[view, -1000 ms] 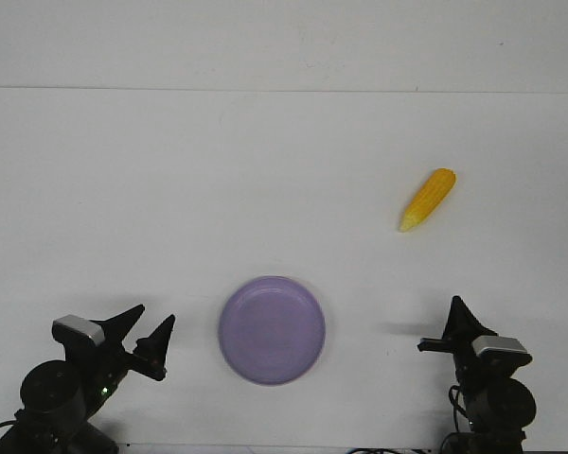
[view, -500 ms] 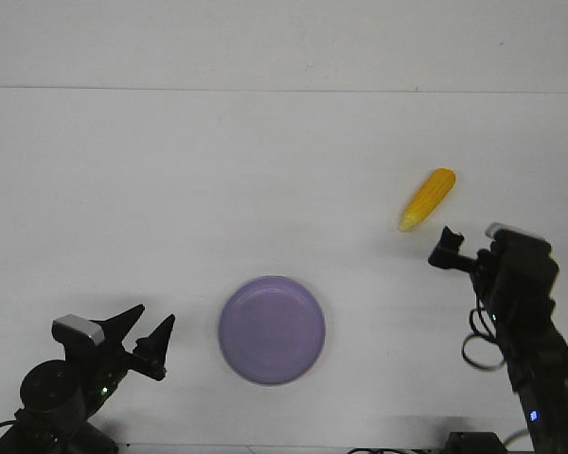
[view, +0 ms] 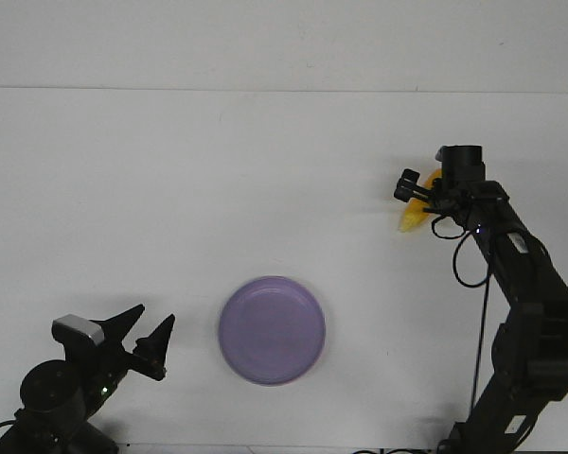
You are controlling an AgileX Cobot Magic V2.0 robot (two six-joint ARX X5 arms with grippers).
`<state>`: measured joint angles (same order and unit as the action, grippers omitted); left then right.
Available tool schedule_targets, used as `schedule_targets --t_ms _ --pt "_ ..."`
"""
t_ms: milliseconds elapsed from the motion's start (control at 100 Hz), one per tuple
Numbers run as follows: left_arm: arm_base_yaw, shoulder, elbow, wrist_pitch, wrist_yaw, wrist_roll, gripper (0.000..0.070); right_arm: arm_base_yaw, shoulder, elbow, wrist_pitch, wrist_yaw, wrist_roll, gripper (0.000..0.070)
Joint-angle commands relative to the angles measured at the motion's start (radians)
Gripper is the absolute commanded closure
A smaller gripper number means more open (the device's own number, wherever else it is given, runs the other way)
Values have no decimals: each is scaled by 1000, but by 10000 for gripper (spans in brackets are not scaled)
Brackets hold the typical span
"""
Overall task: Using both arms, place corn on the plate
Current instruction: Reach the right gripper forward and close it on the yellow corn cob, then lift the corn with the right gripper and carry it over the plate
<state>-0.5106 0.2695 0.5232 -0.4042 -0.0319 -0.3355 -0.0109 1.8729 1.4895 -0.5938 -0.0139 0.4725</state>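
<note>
The yellow-orange corn [view: 414, 218] lies on the white table at the right, its pale tip pointing toward me. My right gripper [view: 416, 193] is stretched out over the corn's upper half and hides it. Its black fingers [view: 404, 183] stand apart on either side of the cob, open. The lavender plate [view: 272, 330] sits empty at the near middle of the table. My left gripper [view: 144, 337] rests at the near left, open and empty, to the left of the plate.
The table's far edge [view: 284, 90] runs across the back against a white wall. The right arm [view: 525, 274] and its cable reach from the near right corner up to the corn.
My right arm has swung out from its rest at the near right and reached forward to the corn. The corn, the plate and the left arm have not moved.
</note>
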Motion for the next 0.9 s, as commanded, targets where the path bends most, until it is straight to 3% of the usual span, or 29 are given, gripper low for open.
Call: schedule_targets --t_ms 0,80,170,270,410,610,740,890 --pt "-4 4 10 10 -6 -1 278 -2 66 55 -6 15 46 17" --pt "-4 4 10 9 -6 -1 278 -2 99 77 -3 20 55 29" --pt "-4 4 10 9 -6 -1 278 -1 123 77 5 53 60 99" --pt "-4 4 10 9 -6 -2 278 -2 132 77 8 63 70 131" --pt "-4 4 10 9 -6 -1 278 -2 132 77 26 69 69 352" --pt "-4 4 10 9 -6 -1 278 -3 132 77 22 63 69 558" --pt "-4 4 10 10 -6 2 278 -4 132 77 2 54 69 582" --pt "-4 4 10 10 -6 2 278 -9 130 77 -5 55 51 670"
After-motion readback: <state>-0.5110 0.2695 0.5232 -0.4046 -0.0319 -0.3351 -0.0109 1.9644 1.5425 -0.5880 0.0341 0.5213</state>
